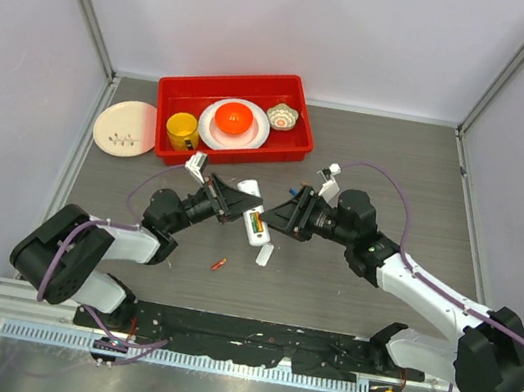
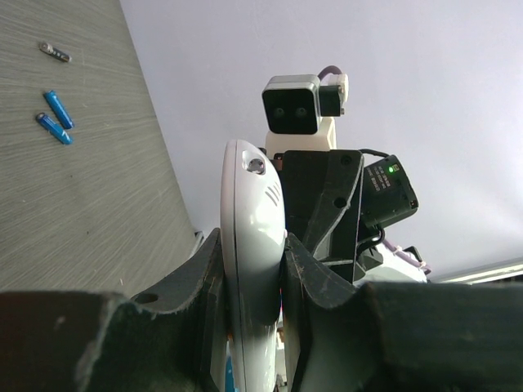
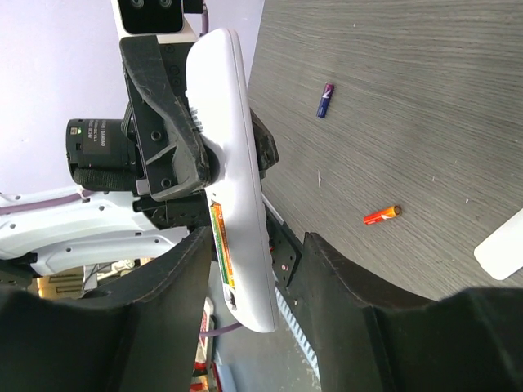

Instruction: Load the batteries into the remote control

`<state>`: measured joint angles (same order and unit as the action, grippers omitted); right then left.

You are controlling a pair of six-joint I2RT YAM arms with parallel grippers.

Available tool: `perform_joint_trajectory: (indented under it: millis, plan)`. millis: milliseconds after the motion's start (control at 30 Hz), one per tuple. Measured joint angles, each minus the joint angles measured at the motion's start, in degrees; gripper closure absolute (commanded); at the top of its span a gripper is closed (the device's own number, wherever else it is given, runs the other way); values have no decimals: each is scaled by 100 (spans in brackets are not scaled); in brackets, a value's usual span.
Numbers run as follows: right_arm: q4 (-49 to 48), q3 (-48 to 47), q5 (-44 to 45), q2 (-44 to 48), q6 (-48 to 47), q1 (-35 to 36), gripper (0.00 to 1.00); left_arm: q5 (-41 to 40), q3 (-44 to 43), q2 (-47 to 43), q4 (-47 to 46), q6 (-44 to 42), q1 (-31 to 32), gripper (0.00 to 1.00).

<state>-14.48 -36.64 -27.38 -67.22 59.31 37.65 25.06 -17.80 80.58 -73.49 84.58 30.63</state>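
Note:
The white remote control (image 1: 256,223) is held above the table with its battery bay open, and a green and orange battery (image 3: 221,249) lies in the bay. My left gripper (image 1: 236,202) is shut on the remote (image 2: 253,188). My right gripper (image 1: 284,216) is open, and its fingers (image 3: 184,269) stand on either side of the remote's lower end (image 3: 237,204) without touching it. A red-orange battery (image 1: 219,264) lies on the table and also shows in the right wrist view (image 3: 381,215). A blue battery (image 3: 325,100) lies farther off. Two blue batteries (image 2: 57,118) and a dark one (image 2: 55,51) lie on the table.
The white battery cover (image 1: 264,253) lies on the table just below the remote. A red tray (image 1: 175,89) at the back holds a yellow cup (image 1: 181,129), a white plate with an orange object (image 1: 235,120) and a small patterned bowl (image 1: 282,116). A cream plate (image 1: 124,126) lies left of the tray.

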Motion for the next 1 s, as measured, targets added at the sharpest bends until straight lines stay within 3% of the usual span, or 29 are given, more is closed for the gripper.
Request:
perform_joint_trajectory:
  millis: [300,467,567,667,1000]
  plan:
    - [85,-2,-50,-4,-216,31,65,11,-20,79,17,-44,7,100]
    - [92,-13,-46,-70,-262,55,65,28,-35,118,111,-94,11,100]
    - [98,-13,-35,-81,-284,66,49,31,-42,125,146,-101,11,100]
    - [101,-11,-15,-81,-223,92,46,46,-90,133,122,-92,28,100]
    - [-378,90,-42,-170,116,111,64,46,-118,136,39,-87,44,100]
